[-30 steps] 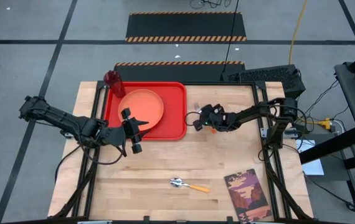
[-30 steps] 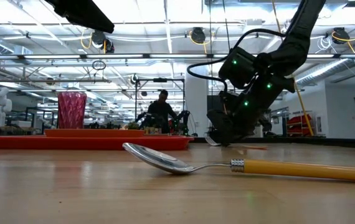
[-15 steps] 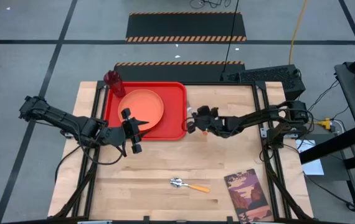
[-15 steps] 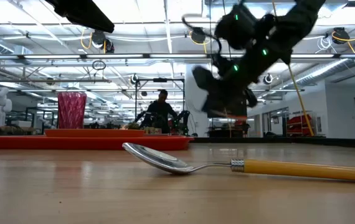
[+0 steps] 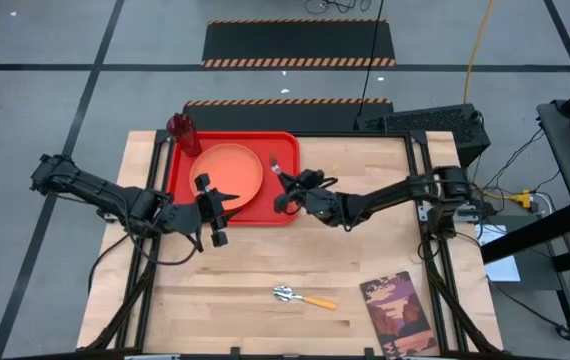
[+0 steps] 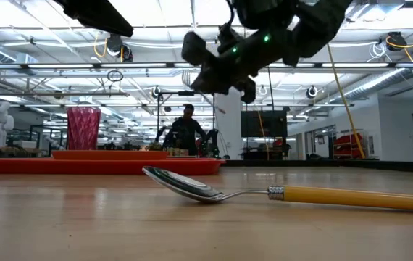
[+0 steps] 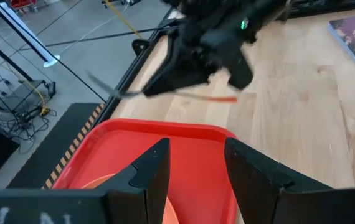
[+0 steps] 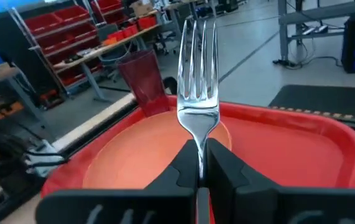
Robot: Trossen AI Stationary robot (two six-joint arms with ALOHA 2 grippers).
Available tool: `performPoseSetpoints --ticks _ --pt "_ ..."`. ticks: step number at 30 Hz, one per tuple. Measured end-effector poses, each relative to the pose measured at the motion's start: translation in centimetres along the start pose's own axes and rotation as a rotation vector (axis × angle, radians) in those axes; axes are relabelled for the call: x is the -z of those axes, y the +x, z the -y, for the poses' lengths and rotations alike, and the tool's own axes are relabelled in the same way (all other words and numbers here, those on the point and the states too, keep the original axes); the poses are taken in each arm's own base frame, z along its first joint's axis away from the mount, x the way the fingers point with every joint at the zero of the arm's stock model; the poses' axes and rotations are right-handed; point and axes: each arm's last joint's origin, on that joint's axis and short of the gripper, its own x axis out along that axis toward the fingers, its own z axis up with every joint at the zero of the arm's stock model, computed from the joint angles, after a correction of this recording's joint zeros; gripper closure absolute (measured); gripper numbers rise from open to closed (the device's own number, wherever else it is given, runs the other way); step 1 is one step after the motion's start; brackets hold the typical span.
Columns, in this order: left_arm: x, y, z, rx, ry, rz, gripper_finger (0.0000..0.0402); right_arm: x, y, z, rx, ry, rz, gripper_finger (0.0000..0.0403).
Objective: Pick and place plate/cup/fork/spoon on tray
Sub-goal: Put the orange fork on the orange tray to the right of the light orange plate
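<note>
Silver-tined, orange-handled fork clamped in right gripper, held over the bright red rectangular plastic tray.

Fork pinched at the neck between closed fingers, tines projecting forward toward the round salmon plastic plate and dark red translucent cup on the tray. Right arm stretched well above the table, gripper raised above the tray's right edge. Left gripper parked at the tray's near-left edge, fingers spread, empty. Orange-handled metal spoon lying on the wooden table, well clear of the tray.
</note>
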Motion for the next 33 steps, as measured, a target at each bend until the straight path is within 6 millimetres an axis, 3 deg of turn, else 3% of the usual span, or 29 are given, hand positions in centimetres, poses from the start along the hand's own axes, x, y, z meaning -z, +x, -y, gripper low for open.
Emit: performPoseSetpoints --ticks 7,12,22,28,33 --pt "-0.3 0.0 0.0 0.012 0.047 0.024 0.0245 1.4 2.5 0.0 -0.116 0.066 -0.052 0.0393" --pt "-0.5 0.0 0.0 0.012 0.096 0.039 0.0245 1.3 3.2 0.5 -0.121 0.115 -0.044 0.0395" --pt "-1.0 0.0 0.0 0.008 0.094 0.086 0.0245 1.6 3.0 0.9 0.085 0.135 0.025 0.0396" --pt "-1.6 0.0 -0.1 0.005 0.075 0.133 0.0245 1.2 3.8 -0.2 0.117 0.145 0.052 0.0397" --pt "-1.7 0.0 -0.1 0.003 0.075 0.141 0.0245 2.6 6.0 -1.5 0.122 0.135 0.054 0.0397"
